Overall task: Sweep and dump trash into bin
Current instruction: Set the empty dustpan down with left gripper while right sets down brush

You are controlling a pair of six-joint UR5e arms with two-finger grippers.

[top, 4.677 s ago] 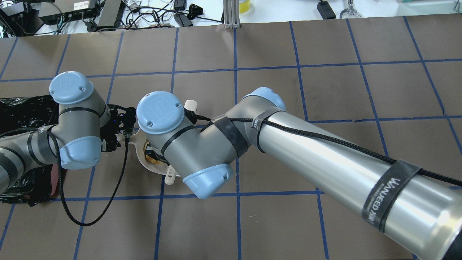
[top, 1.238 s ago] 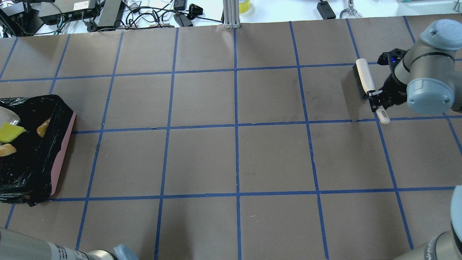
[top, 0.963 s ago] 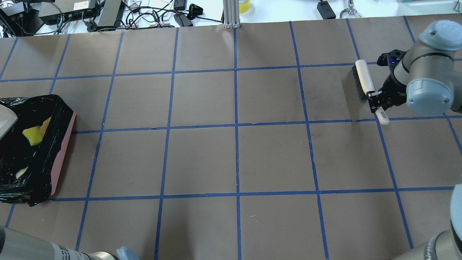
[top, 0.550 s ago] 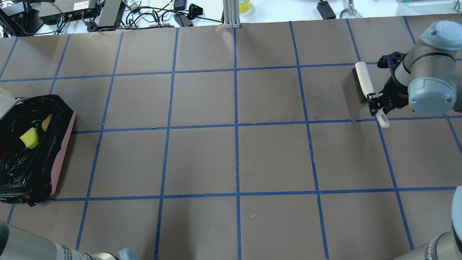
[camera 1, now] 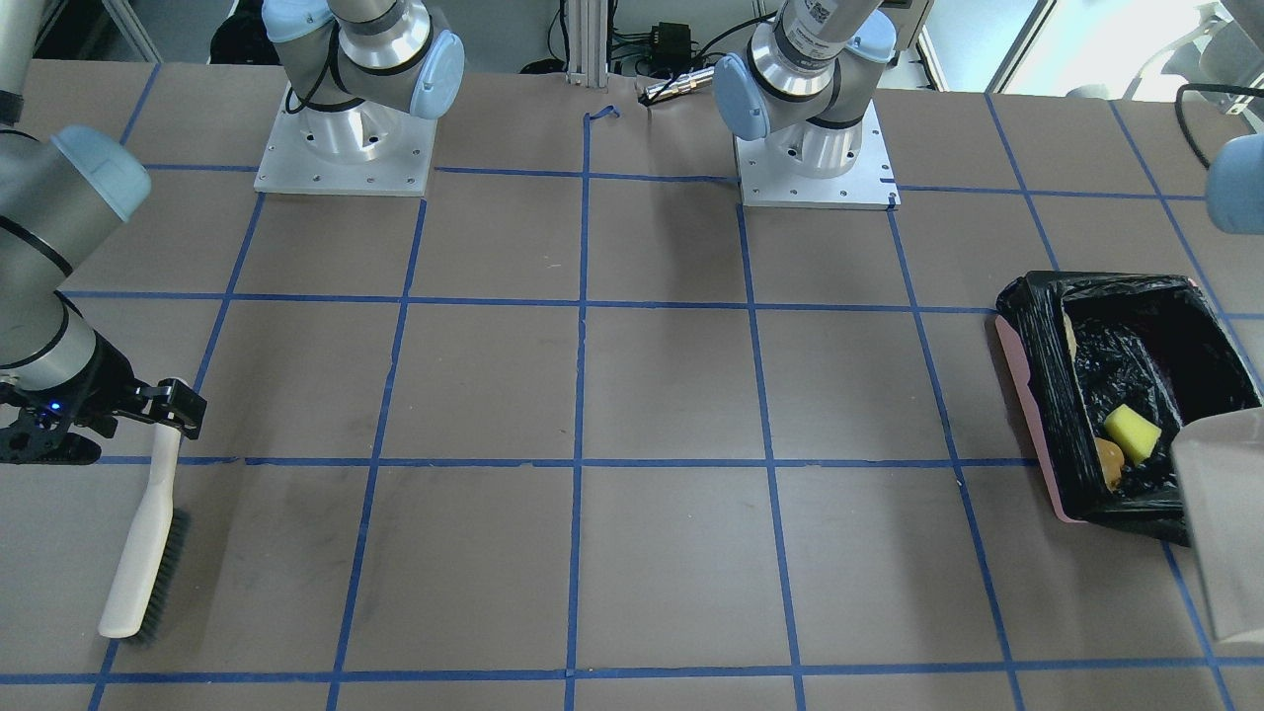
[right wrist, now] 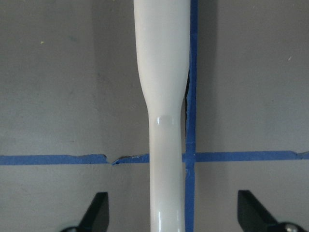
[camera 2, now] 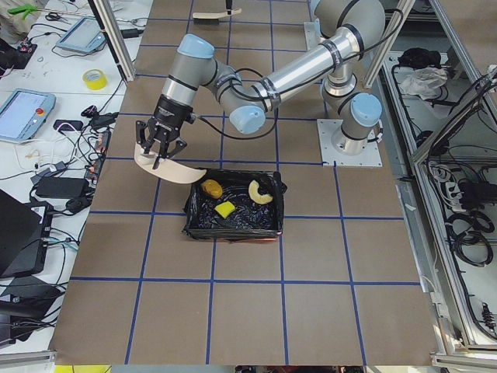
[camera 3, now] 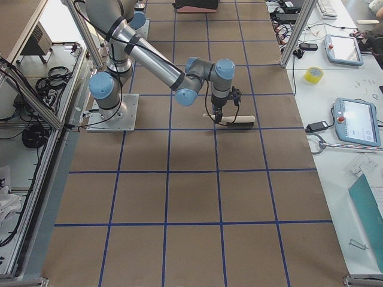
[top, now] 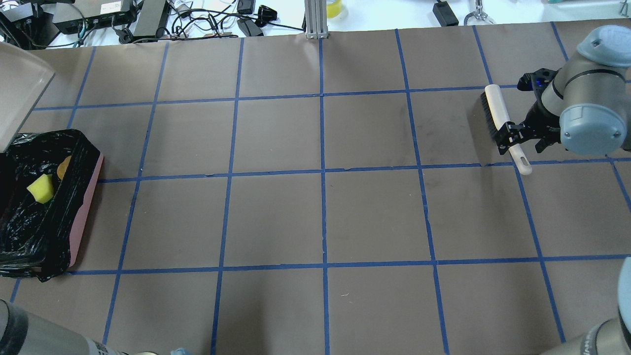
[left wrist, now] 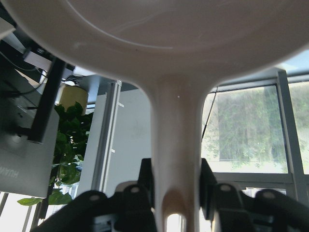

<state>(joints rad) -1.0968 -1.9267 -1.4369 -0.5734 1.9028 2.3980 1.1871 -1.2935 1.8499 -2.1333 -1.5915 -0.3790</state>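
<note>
The pink-sided bin [camera 1: 1027, 395] with a black bag stands at the table's left end [top: 85, 212]. In it lie the yellow sponge [camera 1: 1132, 433] [top: 40, 188], the golden-brown lump [top: 63, 167] and the cream crescent [camera 2: 260, 193]. My left gripper [left wrist: 176, 193] is shut on the handle of the white dustpan [top: 19, 88], held raised beside the bin [camera 2: 167, 167]. My right gripper [right wrist: 171, 203] is open, its fingers wide either side of the white brush [top: 495, 106] handle, apart from it. The brush lies on the table [camera 1: 143, 553].
The brown table has a blue tape grid [top: 323, 172]. Cables and power bricks [top: 148, 19] lie past its far edge. Both arm bases [camera 1: 341, 148] stand at the robot's side of the table.
The arms left the table's middle. The dustpan tipped the trash into the bin, then rose away from it. My right gripper has opened off the brush handle.
</note>
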